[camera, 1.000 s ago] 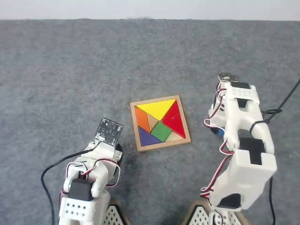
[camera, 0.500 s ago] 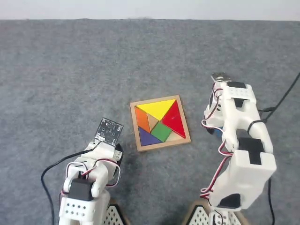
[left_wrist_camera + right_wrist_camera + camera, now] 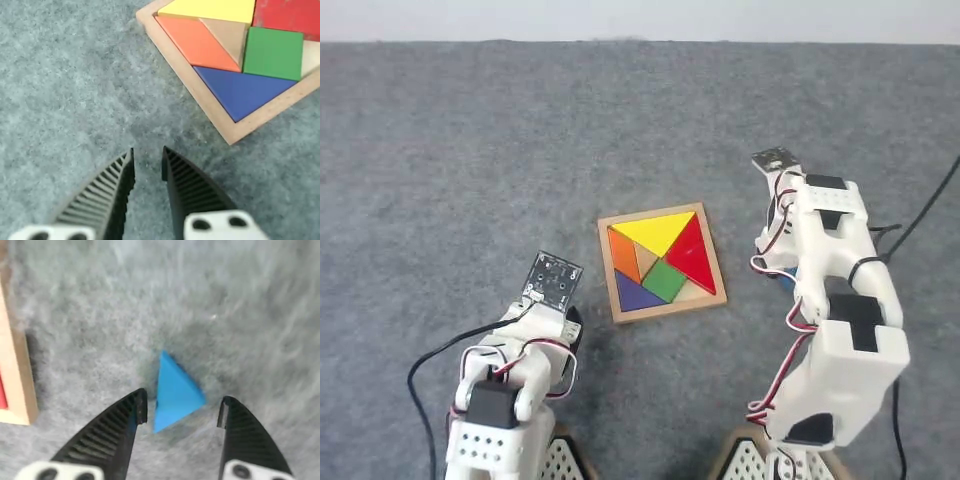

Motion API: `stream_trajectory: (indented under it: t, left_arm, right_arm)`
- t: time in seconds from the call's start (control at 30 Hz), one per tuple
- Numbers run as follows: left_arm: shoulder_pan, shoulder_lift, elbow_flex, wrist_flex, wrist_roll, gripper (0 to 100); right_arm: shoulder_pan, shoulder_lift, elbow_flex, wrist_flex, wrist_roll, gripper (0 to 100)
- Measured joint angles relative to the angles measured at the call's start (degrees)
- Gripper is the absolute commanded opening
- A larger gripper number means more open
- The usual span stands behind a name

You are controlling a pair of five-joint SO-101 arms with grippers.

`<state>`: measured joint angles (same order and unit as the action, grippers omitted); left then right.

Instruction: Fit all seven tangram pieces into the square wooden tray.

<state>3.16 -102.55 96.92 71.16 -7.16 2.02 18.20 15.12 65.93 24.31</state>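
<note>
Left gripper (image 3: 148, 159) hung low over the grey mat (image 3: 470, 150) just short of the square wooden tray (image 3: 212, 107), jaws narrow and empty. Right gripper (image 3: 182, 407) stood spread wide astride the light-blue triangle (image 3: 175, 390), which lay flat on the mat beside the tray's right rim. The pale gap (image 3: 695, 290) in the tray's near right corner looked like its slot. A clean pick would centre first, pinch two edges squarely and lift level, lest the wedge squirt out.

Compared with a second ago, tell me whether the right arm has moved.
Yes. The right arm swung left, toward the wooden tray, in the high view.
</note>
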Motion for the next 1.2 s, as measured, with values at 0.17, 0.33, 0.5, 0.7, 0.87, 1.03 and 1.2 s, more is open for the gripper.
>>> stream_trajectory:
  t: [0.17, 0.33, 0.5, 0.7, 0.87, 1.03, 1.2]
  left_arm:
    - [0.0, 0.0, 0.0, 0.0, 0.0, 9]
    - [0.0, 0.0, 0.0, 0.0, 0.0, 9]
    - [0.0, 0.0, 0.0, 0.0, 0.0, 9]
    - [0.0, 0.0, 0.0, 0.0, 0.0, 9]
    - [0.0, 0.0, 0.0, 0.0, 0.0, 9]
    - [0.0, 0.0, 0.0, 0.0, 0.0, 9]
    - [0.0, 0.0, 0.0, 0.0, 0.0, 9]
  right_arm:
    - [0.1, 0.0, 0.0, -3.0, 1.5, 25.1]
    - [0.2, 0.0, 0.0, -5.0, 4.7, 24.9]
    - [0.2, 0.0, 1.0, -5.5, 5.4, 24.9]
    - [0.2, 0.0, 0.7, -2.5, 5.5, 24.9]
    - [0.2, 0.0, 0.6, -2.3, 3.0, 24.8]
    - [0.1, 0.0, 0.6, -2.3, 2.5, 15.6]
    - [0.8, -0.1, 0.0, -2.3, 2.5, 9.5]
